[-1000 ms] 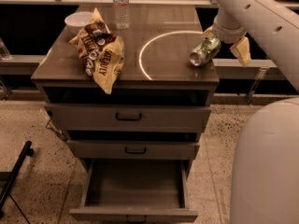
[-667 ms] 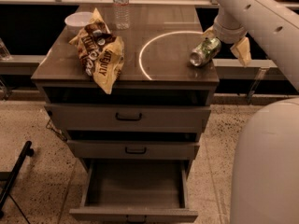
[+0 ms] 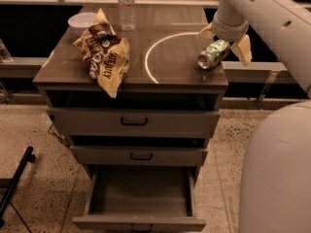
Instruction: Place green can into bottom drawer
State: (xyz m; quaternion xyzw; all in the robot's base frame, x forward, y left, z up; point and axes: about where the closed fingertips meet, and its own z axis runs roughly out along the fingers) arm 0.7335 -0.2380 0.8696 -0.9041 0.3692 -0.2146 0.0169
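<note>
The green can (image 3: 212, 54) lies tilted on its side near the right edge of the cabinet top (image 3: 170, 76), its silver end facing the front left. My gripper (image 3: 223, 46) reaches down from the upper right on the white arm (image 3: 262, 13) and sits right at the can, straddling its far end. The bottom drawer (image 3: 141, 221) is pulled open below the two upper drawers, and its flat floor holds nothing.
A crumpled snack bag (image 3: 104, 57) lies on the left of the cabinet top, with a white bowl (image 3: 81, 20) behind it and a clear water bottle (image 3: 126, 6) at the back. A white ring (image 3: 154, 57) marks the top. My white base (image 3: 277, 174) fills the lower right.
</note>
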